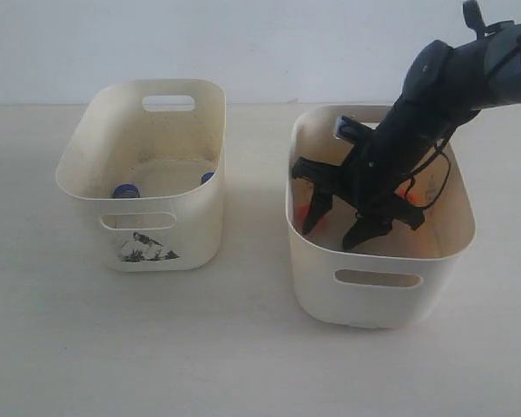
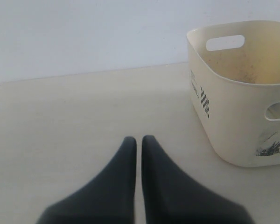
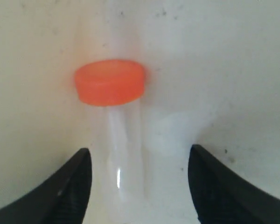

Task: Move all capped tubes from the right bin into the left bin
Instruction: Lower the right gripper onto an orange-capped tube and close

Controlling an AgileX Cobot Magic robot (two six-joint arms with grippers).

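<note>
**Exterior view.** The right bin (image 1: 321,278) sits nearest, at lower right of frame on the pale worktop (image 1: 243,365). Its wall is plain and one handle slot faces the camera. A dark arm (image 1: 434,87) comes down from the upper right into this bin. The right fingers (image 1: 316,208) are spread wide, with their tips low inside the bin. Two orange patches show at the bin floor. One (image 1: 301,214) is just beside the finger at frame left, the other (image 1: 408,198) is behind the arm at frame right.

**Right wrist view.** One tube (image 3: 123,140) with a clear body and an orange cap (image 3: 109,83) is at centre frame against the white bin surface, cap at the far end. The fingers stand at lower left and lower right, either side of the body and apart from it. They are released, with no contact. I cannot tell which orange patch this tube is.

**Exterior view, farther back.** The left bin (image 1: 78,161) is at upper left, well apart from the right bin, with a smudged mark (image 1: 146,249) under its near slot. Two blue caps show inside, one (image 1: 126,190) low behind the near wall and one (image 1: 207,177) against the wall at frame right. Their bodies are hidden.

**Left wrist view.** The left fingers (image 2: 126,158) are at bottom centre, clenched together with only a thin slit between them. They hold nothing and sit over bare worktop. The left bin stands at upper right of frame, apart from them.
</note>
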